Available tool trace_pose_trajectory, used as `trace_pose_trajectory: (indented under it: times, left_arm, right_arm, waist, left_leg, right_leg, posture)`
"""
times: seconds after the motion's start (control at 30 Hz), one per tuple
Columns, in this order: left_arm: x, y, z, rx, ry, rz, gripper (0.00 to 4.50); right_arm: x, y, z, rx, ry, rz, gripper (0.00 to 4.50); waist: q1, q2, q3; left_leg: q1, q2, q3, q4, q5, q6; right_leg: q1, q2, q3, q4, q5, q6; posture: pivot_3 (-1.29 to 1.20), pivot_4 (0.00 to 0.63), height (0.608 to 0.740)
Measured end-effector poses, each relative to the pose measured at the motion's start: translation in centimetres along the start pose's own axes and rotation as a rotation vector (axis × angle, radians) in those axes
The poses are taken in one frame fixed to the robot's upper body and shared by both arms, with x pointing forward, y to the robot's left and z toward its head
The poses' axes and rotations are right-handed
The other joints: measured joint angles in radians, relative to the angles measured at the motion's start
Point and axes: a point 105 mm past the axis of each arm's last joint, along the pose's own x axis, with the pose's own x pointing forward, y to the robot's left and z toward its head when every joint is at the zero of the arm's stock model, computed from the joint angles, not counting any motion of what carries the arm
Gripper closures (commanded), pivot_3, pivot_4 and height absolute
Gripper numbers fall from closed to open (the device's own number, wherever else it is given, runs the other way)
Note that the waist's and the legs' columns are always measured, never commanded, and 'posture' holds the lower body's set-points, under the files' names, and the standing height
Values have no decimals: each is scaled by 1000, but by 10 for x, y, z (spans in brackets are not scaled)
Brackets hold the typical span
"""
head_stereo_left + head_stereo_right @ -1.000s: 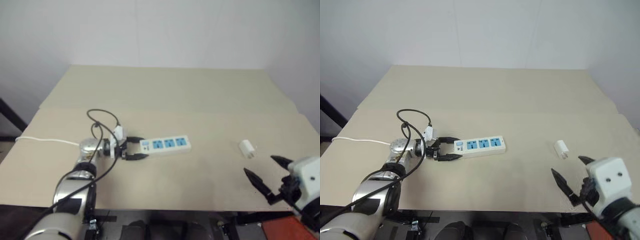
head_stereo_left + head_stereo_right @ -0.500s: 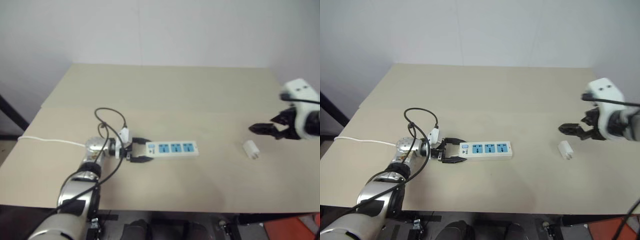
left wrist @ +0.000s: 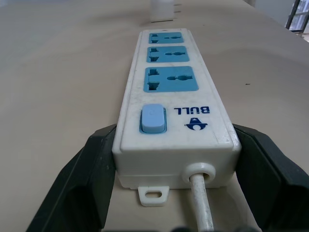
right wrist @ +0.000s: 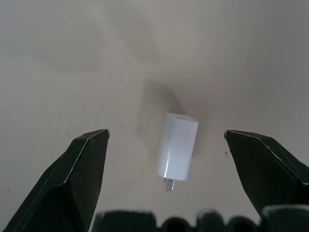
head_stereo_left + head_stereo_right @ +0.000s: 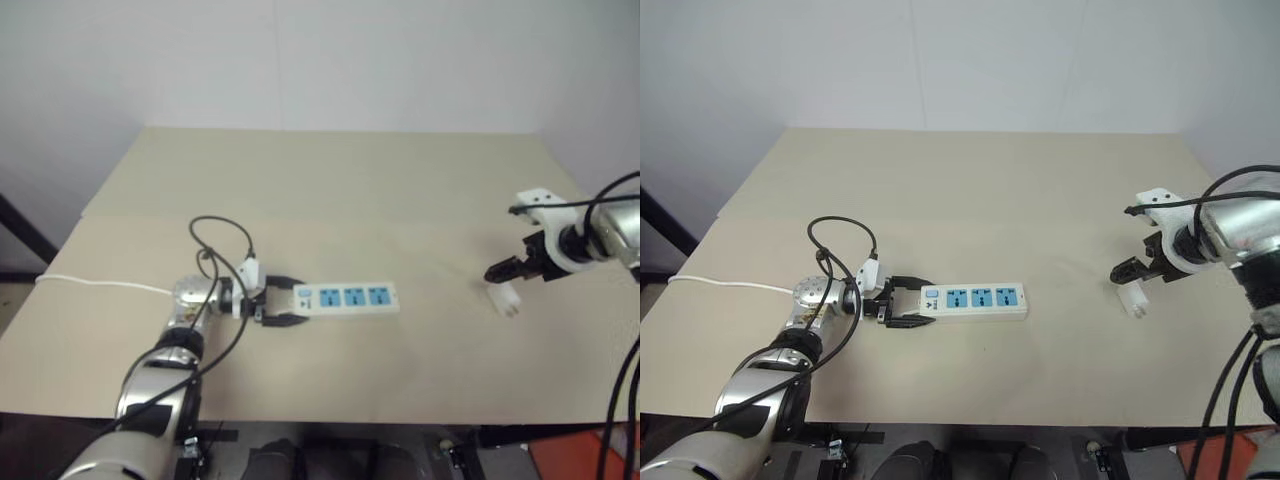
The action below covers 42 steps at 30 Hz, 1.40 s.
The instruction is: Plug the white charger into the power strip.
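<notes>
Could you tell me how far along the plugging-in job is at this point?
Done: the left gripper is shut on the switch end of the power strip, steadying it on the table. In hand: the right gripper is open above the white charger, which lies loose on the table, not gripped. Left: grasp the charger, carry it over and push it into one of the three empty blue sockets.

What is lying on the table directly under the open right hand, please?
The white charger lies on its side on the bare table, between the open right hand's fingers but untouched. Its prongs show; its underside is hidden.
</notes>
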Motion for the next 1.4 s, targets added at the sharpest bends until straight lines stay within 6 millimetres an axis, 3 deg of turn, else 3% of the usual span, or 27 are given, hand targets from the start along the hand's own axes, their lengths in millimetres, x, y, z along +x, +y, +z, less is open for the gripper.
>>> trace_pose_trajectory:
  times: [0.17, 1.0, 1.1, 1.4]
  left_arm:
    - [2, -2, 1, 3, -3, -18, 1247]
    - [-3, -6, 0, -4, -7, -22, 1247]
    - [-4, -6, 0, -3, -7, -20, 1247]
    - [-6, -8, -1, 3, -9, -14, 1247]
  right_arm:
    - [7, -7, 8, 13, 5, 11, 0]
    - [45, -12, -14, 82, 104, 59, 0]
    - [47, -13, -14, 79, 107, 55, 555]
    - [52, -11, -14, 66, 109, 68, 3404]
  waist:
    - [-9, 1, 0]
    - [-23, 5, 1]
    - [-26, 6, 0]
    - [-32, 6, 0]
  left_leg:
    - [0, -1, 0, 0, 0, 0]
    - [0, -2, 0, 0, 2, -4]
    - [1, -2, 0, -1, 2, -4]
    - [1, -2, 0, -1, 3, -4]
  right_leg:
    - [1, 0, 0, 0, 1, 1]
    - [1, 0, 0, 0, 1, 2]
    - [1, 0, 0, 0, 1, 2]
    - [2, 0, 0, 0, 1, 2]
  posture:
    - [0, 150, 740]
    - [0, 150, 740]
    - [0, 150, 740]
    - [0, 150, 740]
